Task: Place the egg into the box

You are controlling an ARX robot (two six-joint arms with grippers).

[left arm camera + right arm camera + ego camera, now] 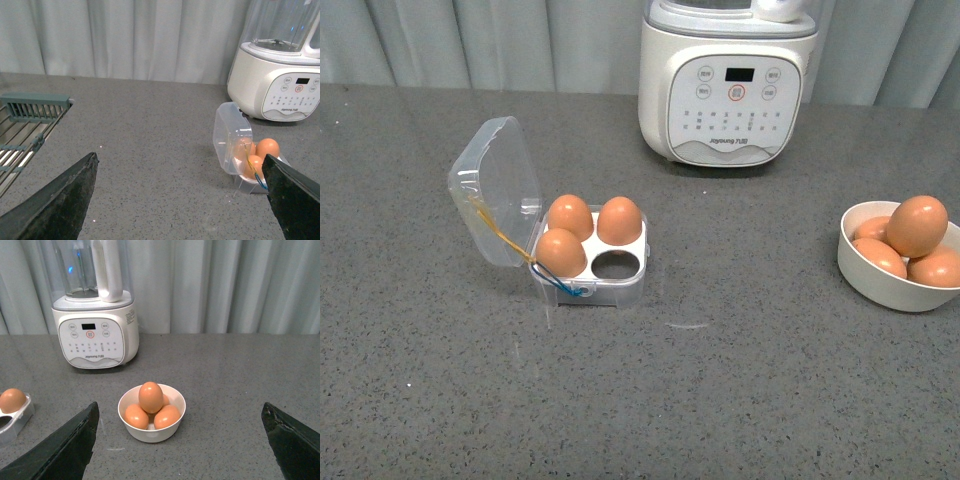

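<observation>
Finding 1, position. We take the egg (917,225) for this task to be the topmost of the heap in the white bowl (880,285), since it is the only one free to be lifted. The bowl stands on the right of the grey worktop (720,400), well apart from the box (605,293), which sits left of centre.

Finding 2, governing relation. In the right wrist view the bowl lies straight ahead of the right gripper (180,405), centred between its two dark fingers, with the egg (150,396) on that same line. The left gripper (179,165) looks towards the box (232,137) instead, off to one side. We judge the right arm the nearer and better placed for the pick. Neither arm shows in the front view.

Finding 3, jaws. Both grippers stand spread wide with nothing between their fingers.

Finding 4, attitude of the egg. Its long axis stands near upright, narrow end up, propped on the eggs beneath. We judge that a closure across its waist from above suits it.

Finding 5, condition. The shell is smooth, orange-brown and unmarked, and we see no crack.

Finding 6, destination. The box lid (492,190) is swung open to the left, with a yellow-and-blue cord (505,238) trailing across the hinge. Three cells hold eggs. The empty cell (616,264) is the front one on the side towards the bowl.

Finding 7, surroundings. A white blender (730,90) stands behind, clear of the route as we judge it.
</observation>
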